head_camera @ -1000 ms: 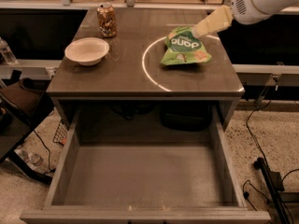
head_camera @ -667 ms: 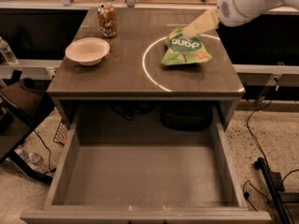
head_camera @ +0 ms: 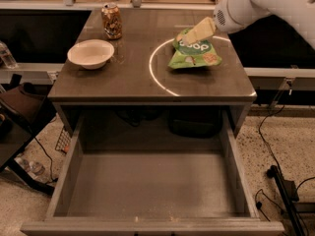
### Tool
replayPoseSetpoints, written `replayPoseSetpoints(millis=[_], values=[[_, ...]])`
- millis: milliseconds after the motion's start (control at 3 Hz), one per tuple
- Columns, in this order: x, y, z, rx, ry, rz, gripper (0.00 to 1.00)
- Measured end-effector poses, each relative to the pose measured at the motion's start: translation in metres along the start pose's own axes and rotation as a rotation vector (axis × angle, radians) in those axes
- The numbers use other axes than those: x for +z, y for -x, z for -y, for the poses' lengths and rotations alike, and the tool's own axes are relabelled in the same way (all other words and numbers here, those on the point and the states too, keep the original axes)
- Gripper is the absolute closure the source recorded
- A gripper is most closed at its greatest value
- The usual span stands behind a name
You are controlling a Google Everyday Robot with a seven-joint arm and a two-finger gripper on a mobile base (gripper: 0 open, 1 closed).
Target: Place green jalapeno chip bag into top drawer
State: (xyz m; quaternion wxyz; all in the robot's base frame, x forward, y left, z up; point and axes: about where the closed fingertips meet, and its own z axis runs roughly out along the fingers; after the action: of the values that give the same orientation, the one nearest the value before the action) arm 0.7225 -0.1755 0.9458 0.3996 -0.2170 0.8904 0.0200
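The green jalapeno chip bag [head_camera: 195, 56] lies on the right half of the brown table top [head_camera: 123, 80], inside a bright ring of light. My gripper [head_camera: 195, 33] reaches in from the upper right on a white arm and sits over the bag's far top edge, still several centimetres above it. The top drawer [head_camera: 147, 188] is pulled fully out below the table's front edge, with nothing in it.
A white bowl [head_camera: 90, 53] sits on the table's left side, with a brown soda can [head_camera: 112, 21] behind it. Cables and a black stand [head_camera: 280, 191] lie on the floor to the right. A dark chair [head_camera: 19, 117] stands at left.
My gripper has moved left and down, from beside the bag's upper right to over its top edge. The bag has stayed in place.
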Motion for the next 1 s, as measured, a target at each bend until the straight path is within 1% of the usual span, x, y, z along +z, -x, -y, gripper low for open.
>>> replayPoseSetpoints(millis=[333, 667, 1000], values=[[0.028, -0.002, 0.006, 0.007, 0.004, -0.005, 0.0], [0.05, -0.003, 0.014, 0.008, 0.009, 0.005, 0.0], [0.072, -0.001, 0.02, 0.039, 0.037, 0.011, 0.0]])
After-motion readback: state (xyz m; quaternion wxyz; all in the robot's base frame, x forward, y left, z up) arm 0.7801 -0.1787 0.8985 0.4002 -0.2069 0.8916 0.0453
